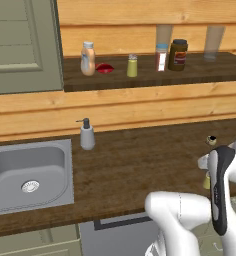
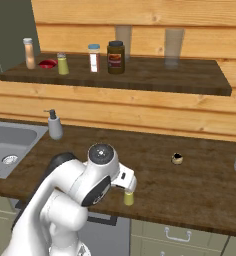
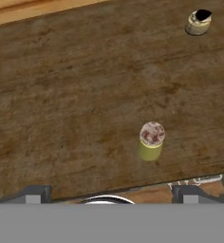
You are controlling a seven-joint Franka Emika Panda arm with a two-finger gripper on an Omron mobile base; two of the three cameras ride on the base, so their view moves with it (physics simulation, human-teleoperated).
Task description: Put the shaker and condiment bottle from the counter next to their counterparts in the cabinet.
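Note:
A small yellow-green shaker [image 3: 151, 140] with a pale speckled cap stands upright near the front edge of the dark wood counter [image 3: 76, 95]. My gripper [image 3: 111, 195] hangs over it, open and empty, fingertips [image 3: 33, 194] wide apart; the shaker sits ahead and a little right of their middle. From the right base view, the shaker [image 2: 128, 198] stands just under the gripper [image 2: 128, 189]. In the cabinet [image 1: 155, 77], the peach-tan condiment bottle [image 1: 88, 58] stands by a squat red item [image 1: 104, 68], with a like shaker [image 1: 132, 66] to their right.
The shelf also holds a white red-labelled bottle [image 1: 161, 57], a dark brown jar [image 1: 178, 55] and two glasses behind. A grey pump dispenser [image 1: 86, 134] stands beside the steel sink [image 1: 55, 150]. A small dark-topped item [image 3: 198, 23] lies further back on the counter.

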